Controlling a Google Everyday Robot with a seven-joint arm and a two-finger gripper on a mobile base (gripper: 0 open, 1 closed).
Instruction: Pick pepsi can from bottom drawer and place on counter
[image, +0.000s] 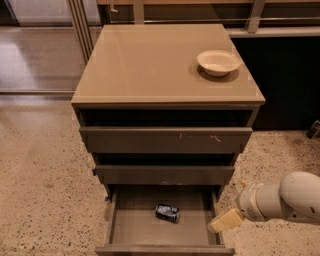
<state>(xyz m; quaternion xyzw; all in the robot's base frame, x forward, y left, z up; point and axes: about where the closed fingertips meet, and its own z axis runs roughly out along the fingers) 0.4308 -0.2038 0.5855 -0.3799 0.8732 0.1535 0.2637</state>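
The pepsi can (167, 212) lies on its side in the middle of the open bottom drawer (135, 232), dark blue with silver ends. The counter (150, 65) is the glossy tan top of the cabinet. My gripper (225, 221) is at the lower right, a tan fingertip at the end of a white arm, over the drawer's right edge. It is to the right of the can and apart from it.
A white bowl (218, 62) sits on the counter's right side. Two upper drawers (165, 140) with scratched fronts stand above the bottom drawer. Speckled floor surrounds the cabinet. A dark wall panel is at the right, glass doors at the back left.
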